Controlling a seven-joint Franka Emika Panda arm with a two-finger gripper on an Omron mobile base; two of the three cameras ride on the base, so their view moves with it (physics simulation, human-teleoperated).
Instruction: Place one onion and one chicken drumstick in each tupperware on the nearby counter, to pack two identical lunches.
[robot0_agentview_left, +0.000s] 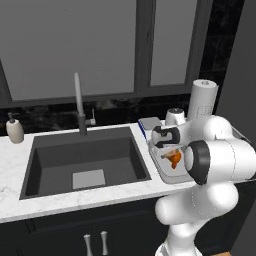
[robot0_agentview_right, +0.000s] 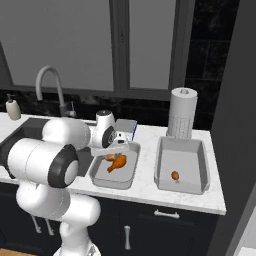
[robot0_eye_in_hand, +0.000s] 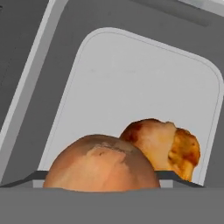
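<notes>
Down inside the nearer tupperware (robot0_agentview_right: 131, 172), the grey tray just to the right of the sink (robot0_agentview_left: 85, 165), an onion (robot0_eye_in_hand: 101, 164) fills the lower middle of the hand view, and a chicken drumstick (robot0_agentview_right: 117, 163) lies right beside it on the pale floor of the tray. From the right base view the drumstick shows orange-brown in the middle of that tray, with a rounder brownish shape under the hand that I take for the onion. The gripper (robot0_agentview_right: 116, 148) hangs low over the tray's back end; its tips barely show either side of the onion, and the jaws look spread wide around it. Whether they press the onion or merely flank it I cannot tell from here. My reading is that the onion is being let go into this tray, which would then hold its pair. Further right along the counter (robot0_agentview_right: 145, 192), the second tupperware (robot0_agentview_right: 200, 167) sits in front of a paper towel roll (robot0_agentview_right: 181, 119), with one small orange-brown thing (robot0_agentview_right: 175, 175) on its floor, too small to say whether onion or drumstick. If my reading holds, the next move calls for lifting the hand straight up clear of the tray walls without nudging the drumstick, then fetching whichever item the far tray lacks.
</notes>
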